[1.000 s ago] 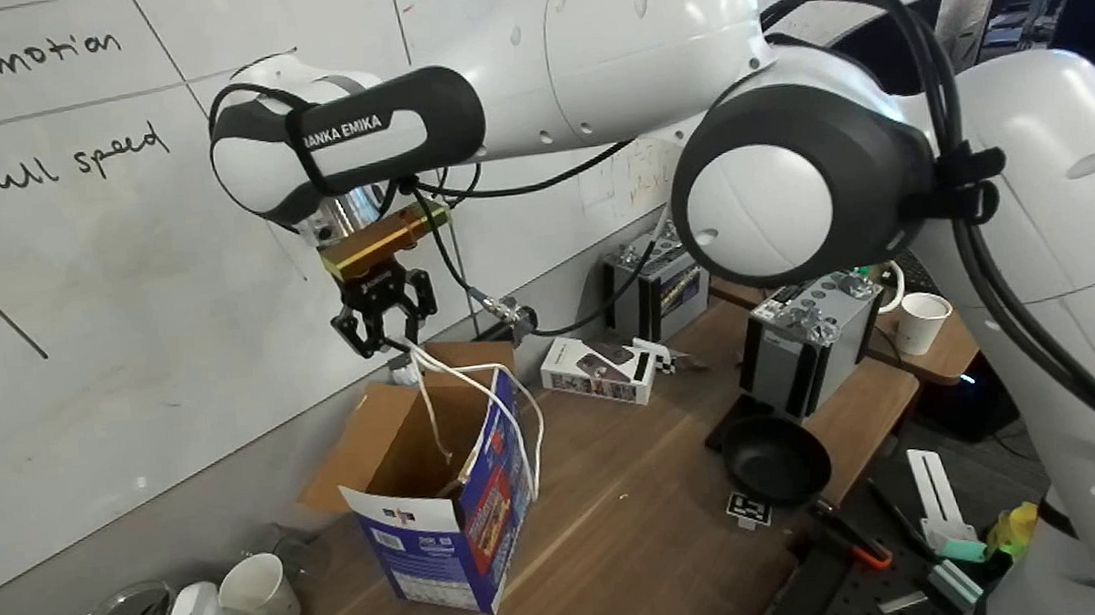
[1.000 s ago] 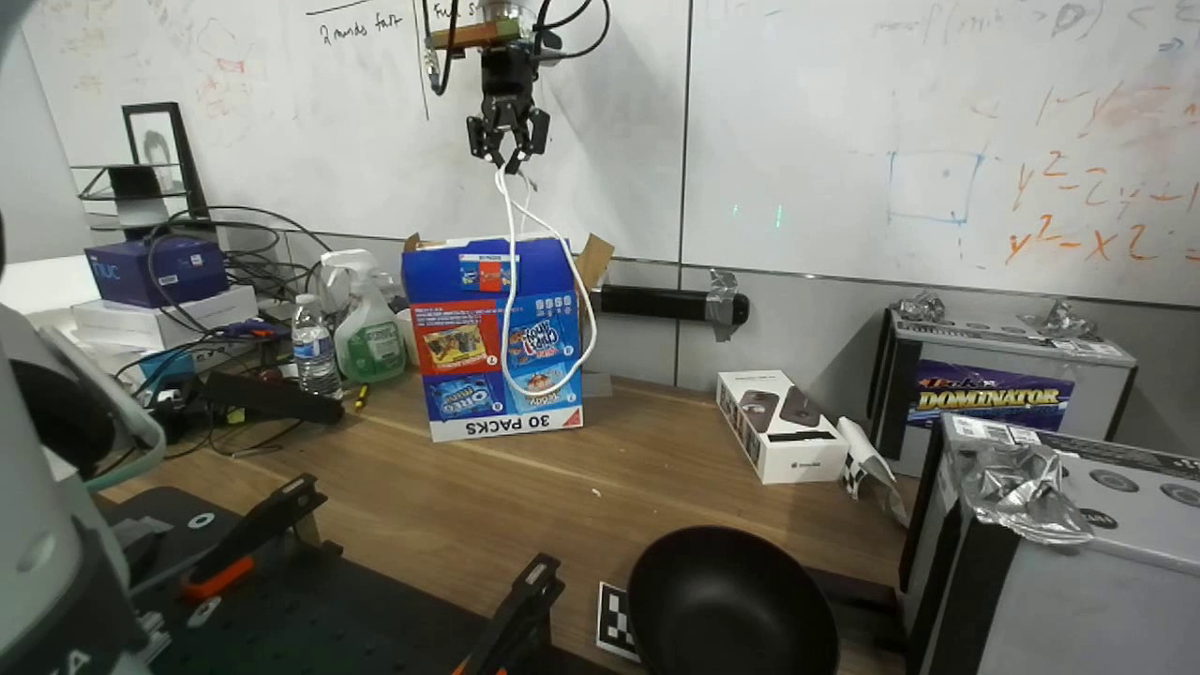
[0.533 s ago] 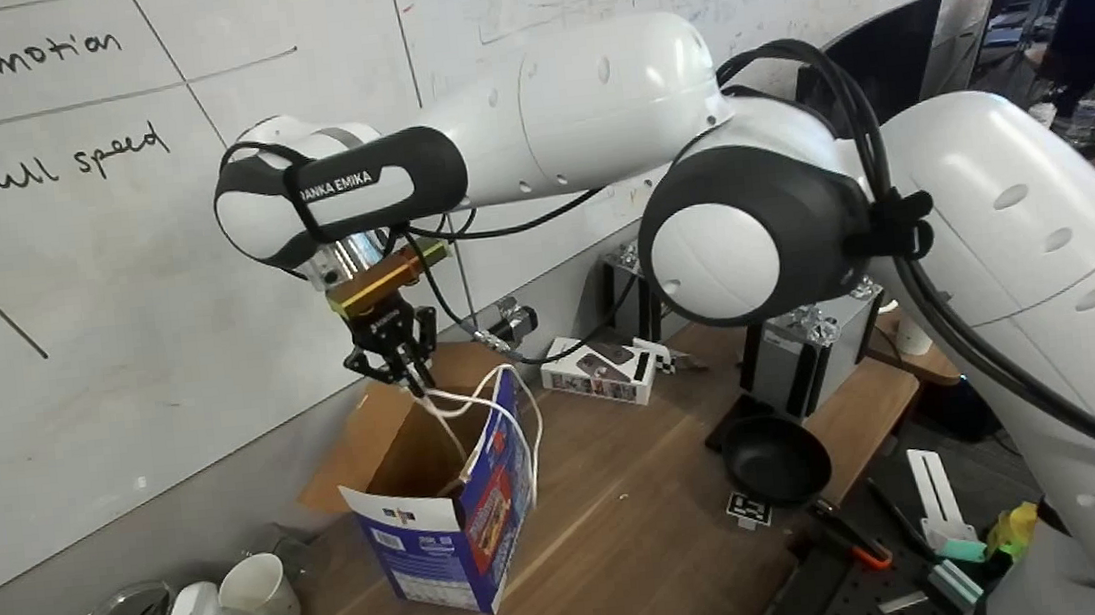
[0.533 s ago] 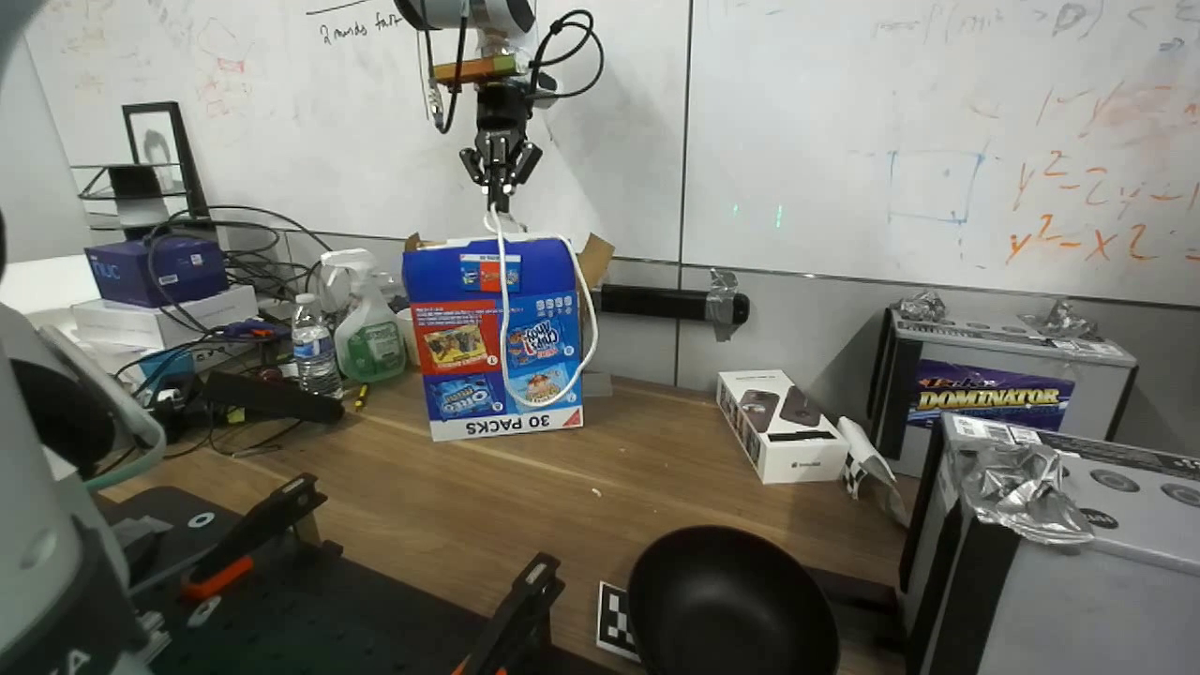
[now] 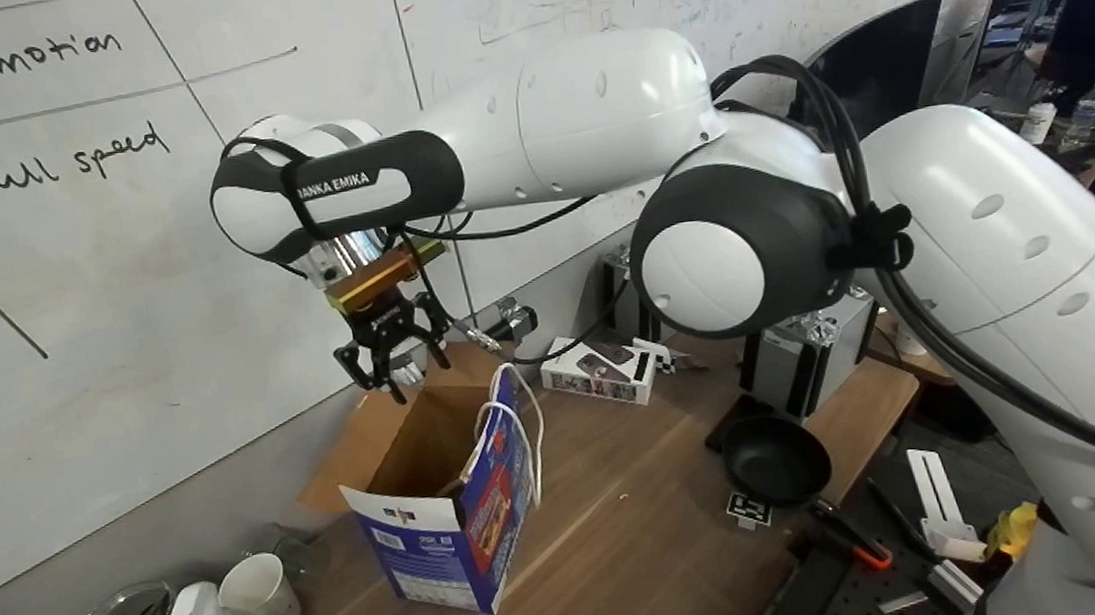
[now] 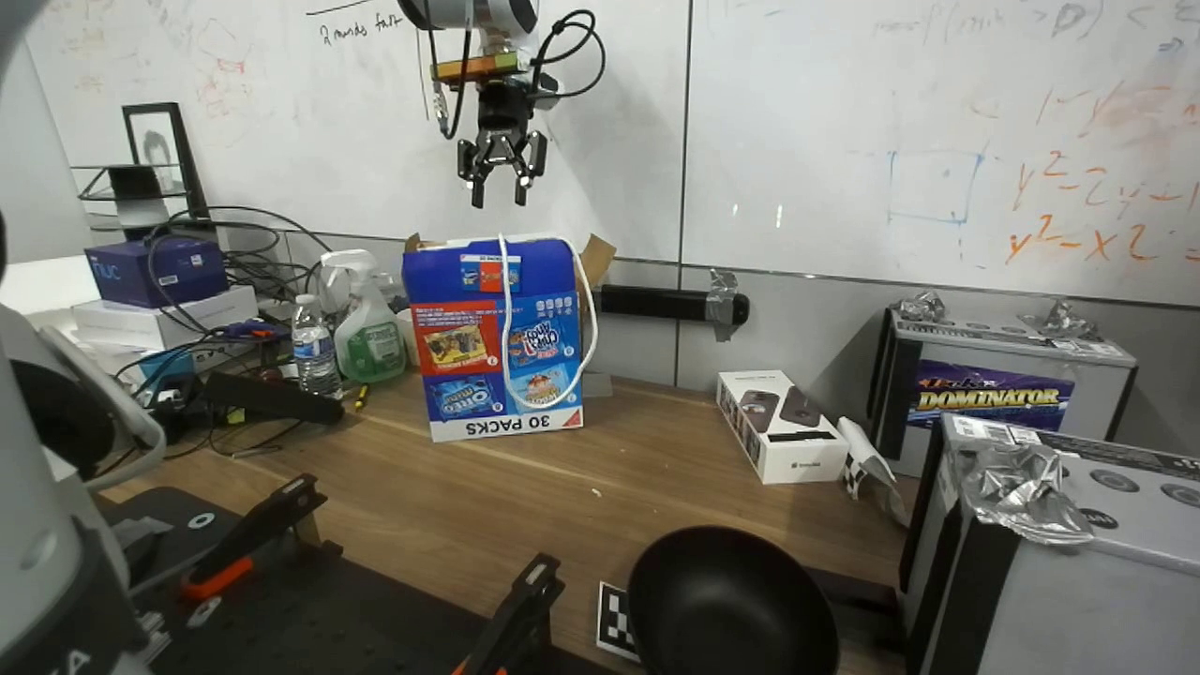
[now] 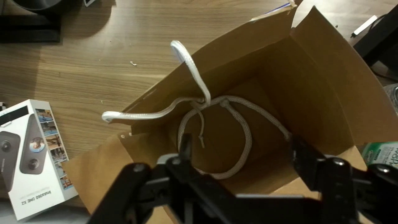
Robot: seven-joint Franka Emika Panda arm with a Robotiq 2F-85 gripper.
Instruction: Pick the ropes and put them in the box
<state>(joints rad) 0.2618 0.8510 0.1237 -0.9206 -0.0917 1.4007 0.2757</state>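
Box [image 6: 459, 342], one, cardboard: stands open on worktop [image 6: 525, 478]. First rope [image 7: 248, 137], white: lies coiled inside box. Second rope [image 7: 136, 116], white: drapes over box rim, its loop hanging outside. Fingers [image 6: 478, 192]: spread wide, above box.

One rope [image 7: 248, 137] lies at the bottom of the box [image 6: 469, 328], the other rope [image 7: 136, 116] hangs over its wall, part inside, part down the outer face, and the gripper [image 6: 499, 201] is above the opening. In an exterior view the box stands on the table [image 6: 450, 497] between the spray bottle [image 6: 373, 342] at left and the camera carton [image 6: 806, 459] at right, with the batteries [image 6: 1069, 600] farther right and the pan [image 6: 731, 600] before the carton.
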